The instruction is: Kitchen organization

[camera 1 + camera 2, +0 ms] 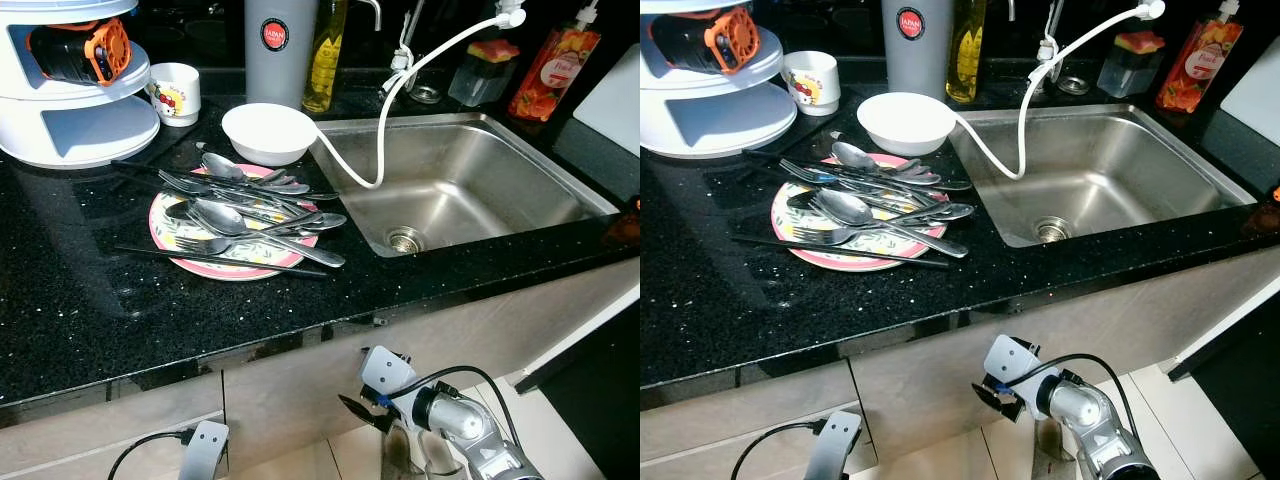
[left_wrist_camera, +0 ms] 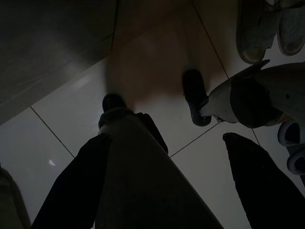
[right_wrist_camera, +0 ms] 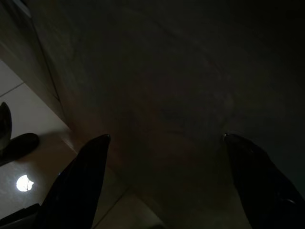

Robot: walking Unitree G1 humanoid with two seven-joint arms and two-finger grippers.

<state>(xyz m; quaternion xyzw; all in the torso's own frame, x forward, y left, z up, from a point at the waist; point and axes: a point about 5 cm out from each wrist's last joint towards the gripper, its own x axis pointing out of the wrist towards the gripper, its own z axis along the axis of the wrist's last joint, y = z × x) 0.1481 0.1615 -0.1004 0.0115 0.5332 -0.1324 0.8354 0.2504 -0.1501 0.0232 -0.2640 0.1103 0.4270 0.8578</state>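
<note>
The black speckled countertop carries everything, with the stainless sink set into it at about three o'clock from the plate. At ten o'clock stands a white tiered rack, and at twelve o'clock a tall grey canister and an oil bottle. A white hose loops into the sink basin.

The task's things lie mid-counter: a pink-rimmed plate heaped with spoons and forks, black chopsticks lying across its six o'clock edge. A white bowl sits just beyond at one o'clock, a small mug at eleven.

The plate and bowl look ceramic: heavy, breakable, slick at the rim. The cutlery is stiff, thin, glossy metal, tangled and likely to slide or clatter; a handle end overhanging the plate toward four o'clock seems the best place to pinch. Lifting the plate while loaded would risk spilling it.

Both arms hang below the counter. The left gripper has its fingers spread apart over the floor tiles; the right gripper likewise stands open, holding nothing.
</note>
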